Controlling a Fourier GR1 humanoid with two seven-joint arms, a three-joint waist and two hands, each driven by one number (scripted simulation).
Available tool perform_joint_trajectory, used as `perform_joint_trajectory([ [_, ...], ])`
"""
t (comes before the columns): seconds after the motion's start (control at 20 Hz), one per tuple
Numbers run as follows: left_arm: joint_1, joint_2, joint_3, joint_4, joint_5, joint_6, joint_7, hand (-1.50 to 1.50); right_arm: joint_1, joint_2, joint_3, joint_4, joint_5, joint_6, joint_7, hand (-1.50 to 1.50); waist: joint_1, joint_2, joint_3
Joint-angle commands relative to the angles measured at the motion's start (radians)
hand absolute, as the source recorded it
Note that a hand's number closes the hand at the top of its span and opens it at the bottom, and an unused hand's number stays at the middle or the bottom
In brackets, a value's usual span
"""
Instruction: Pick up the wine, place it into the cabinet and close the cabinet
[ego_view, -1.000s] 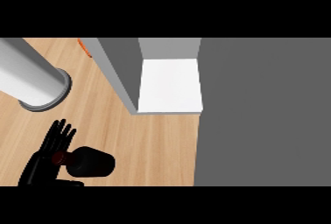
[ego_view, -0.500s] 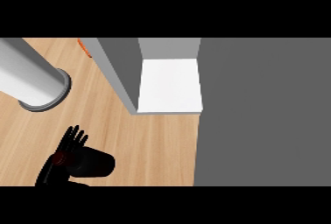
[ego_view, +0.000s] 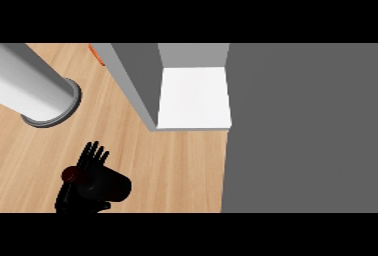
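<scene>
1. You are in the reaching step; the wine (ego_view: 103, 184) is at the lower left of the head view, over the wooden desk (ego_view: 177, 170), and it shows as a dark cylinder with a reddish end towards the left.
2. The cabinet (ego_view: 193, 97) stands up and to the right of the bottle, well apart from it; its white shelf is bare and open towards you, so bring the bottle along that line; I judge the grey wall (ego_view: 136, 85) on the cabinet's left to be the edge most likely to catch the bottle on the way in.
3. Keep the bottle clear of the big grey cylinder (ego_view: 40, 95) standing at the upper left; your path should lead away from it, not past it.
4. Set the bottle well onto the white shelf before letting go; a bottle left at the lip would, I think, block the door when you close it.
5. The left robot hand (ego_view: 90, 165) is open at the bottle, not yet closed round it; its fingers point up behind the bottle and the palm and thumb show below it, the thumb reaching right along its near side.
6. The right robot hand shows nowhere in this view.
</scene>
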Motion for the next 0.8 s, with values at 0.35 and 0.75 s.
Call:
perform_joint_trajectory([
  [0.35,-0.108,0.010,-0.012,0.168,0.019,-0.075,-0.068,1.50,0.116,-0.030,-0.025,-0.206,-0.122,0.032,0.055,-1.50,-0.013,-0.003,0.000],
  [0.75,-0.101,-0.014,-0.089,0.170,-0.025,-0.123,-0.127,1.50,-0.036,-0.009,-0.040,-0.127,-0.085,-0.025,0.114,-1.50,0.005,0.000,0.000],
])
